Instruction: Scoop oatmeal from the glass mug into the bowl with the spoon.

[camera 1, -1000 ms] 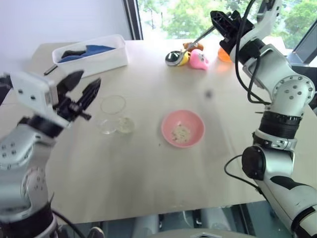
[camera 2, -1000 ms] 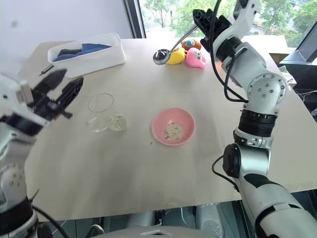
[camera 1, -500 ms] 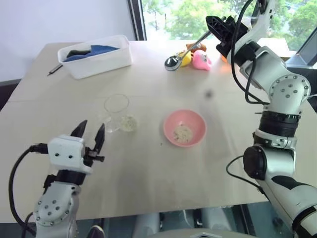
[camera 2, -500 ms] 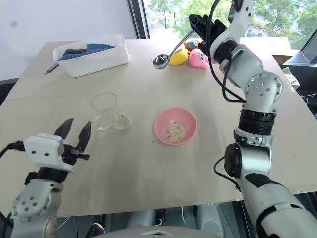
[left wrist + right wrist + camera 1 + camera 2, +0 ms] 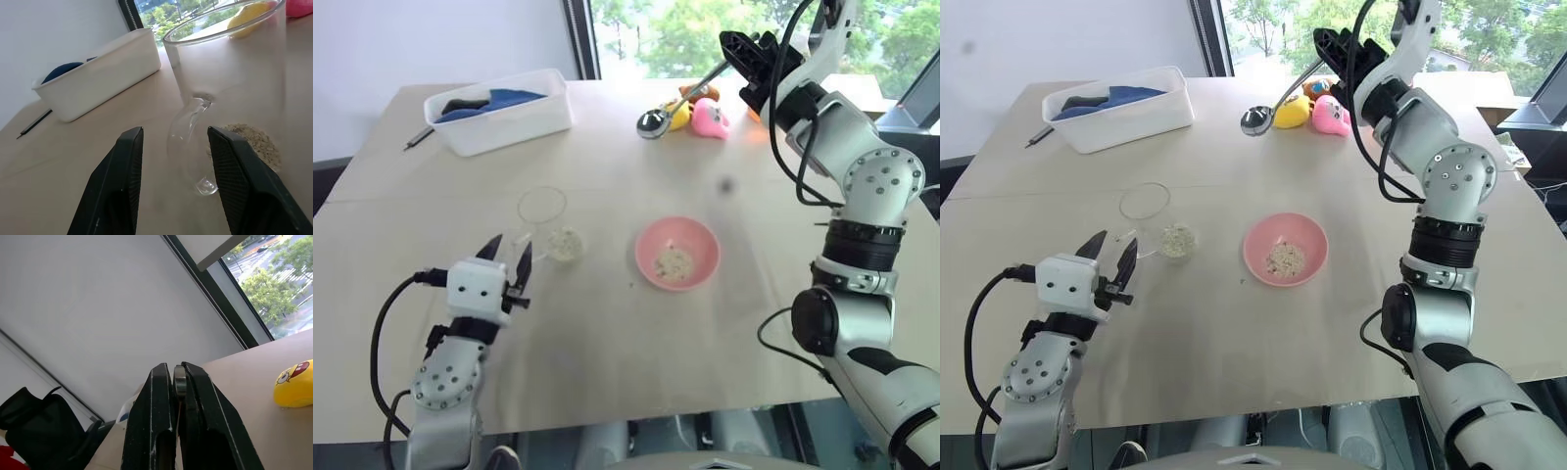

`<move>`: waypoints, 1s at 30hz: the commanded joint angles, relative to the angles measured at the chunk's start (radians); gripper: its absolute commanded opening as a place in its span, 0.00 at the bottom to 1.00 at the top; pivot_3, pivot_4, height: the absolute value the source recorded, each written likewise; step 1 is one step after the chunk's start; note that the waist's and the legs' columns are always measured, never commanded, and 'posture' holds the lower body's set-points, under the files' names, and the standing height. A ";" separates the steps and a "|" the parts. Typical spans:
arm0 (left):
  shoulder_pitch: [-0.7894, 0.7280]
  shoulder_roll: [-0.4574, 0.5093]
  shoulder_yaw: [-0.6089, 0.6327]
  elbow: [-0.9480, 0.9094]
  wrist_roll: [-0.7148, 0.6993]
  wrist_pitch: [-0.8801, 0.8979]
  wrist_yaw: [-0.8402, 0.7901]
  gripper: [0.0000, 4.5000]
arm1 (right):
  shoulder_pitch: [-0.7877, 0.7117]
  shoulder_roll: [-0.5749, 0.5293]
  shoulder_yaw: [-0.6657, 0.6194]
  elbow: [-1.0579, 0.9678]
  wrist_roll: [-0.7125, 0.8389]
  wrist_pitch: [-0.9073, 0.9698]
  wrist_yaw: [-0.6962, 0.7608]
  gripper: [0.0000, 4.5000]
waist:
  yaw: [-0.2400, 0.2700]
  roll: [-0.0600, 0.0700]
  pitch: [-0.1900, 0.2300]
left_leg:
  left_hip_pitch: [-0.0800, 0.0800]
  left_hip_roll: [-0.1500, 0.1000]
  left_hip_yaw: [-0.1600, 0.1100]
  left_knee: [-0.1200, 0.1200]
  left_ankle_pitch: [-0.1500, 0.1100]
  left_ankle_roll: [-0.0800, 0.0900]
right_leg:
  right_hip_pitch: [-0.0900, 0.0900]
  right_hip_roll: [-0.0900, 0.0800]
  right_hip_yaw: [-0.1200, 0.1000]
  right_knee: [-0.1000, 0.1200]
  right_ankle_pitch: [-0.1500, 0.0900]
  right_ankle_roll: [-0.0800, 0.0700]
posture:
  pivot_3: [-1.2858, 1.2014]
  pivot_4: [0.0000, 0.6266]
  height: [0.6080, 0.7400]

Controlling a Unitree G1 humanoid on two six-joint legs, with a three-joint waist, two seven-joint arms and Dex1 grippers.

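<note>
Small round pink bowl (image 5: 675, 253) already holds some pale oat flakes (image 5: 673, 261). Clear glass mug (image 5: 542, 217) beside bowl, standing upright, flakes inside it. Right gripper (image 5: 744, 54) clamps slim silver spoon (image 5: 677, 101) high beyond bowl. Left gripper (image 5: 507, 257) part open, empty, near mug. More scooping left.

Glass mug (image 5: 541, 223) left of the bowl (image 5: 676, 254), oatmeal (image 5: 674, 262) inside; tub (image 5: 499, 111) behind.

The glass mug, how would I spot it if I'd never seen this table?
Start at the pink bowl mid-table and look toward the open left gripper. Just beyond its fingertips stands the glass mug, upright with oatmeal inside: the table's only clear, colourless thing.
</note>
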 commanded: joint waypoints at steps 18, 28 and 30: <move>-0.069 0.016 -0.006 0.064 -0.052 -0.007 -0.008 0.37 | 0.008 -0.002 -0.004 -0.071 0.012 -0.018 -0.007 0.00 | 0.000 0.000 0.000 | 0.000 0.000 0.000 0.000 0.000 0.000 | 0.000 0.000 0.000 0.000 0.000 0.000 | 0.52 0.24 1.00; -0.099 0.019 0.002 0.096 -0.047 -0.016 0.008 0.37 | 0.023 0.008 0.001 -0.084 0.010 -0.018 -0.013 0.00 | 0.000 0.000 0.000 | 0.000 0.000 0.000 0.000 0.000 0.000 | 0.000 0.000 0.000 0.000 0.000 0.000 | 0.52 0.24 1.00; -0.102 0.019 -0.002 0.102 -0.048 -0.018 0.010 0.37 | 0.024 0.008 0.001 -0.086 0.010 -0.018 -0.014 0.00 | 0.000 0.000 0.000 | 0.000 0.000 0.000 0.000 0.000 0.000 | 0.000 0.000 0.000 0.000 0.000 0.000 | 0.52 0.24 1.00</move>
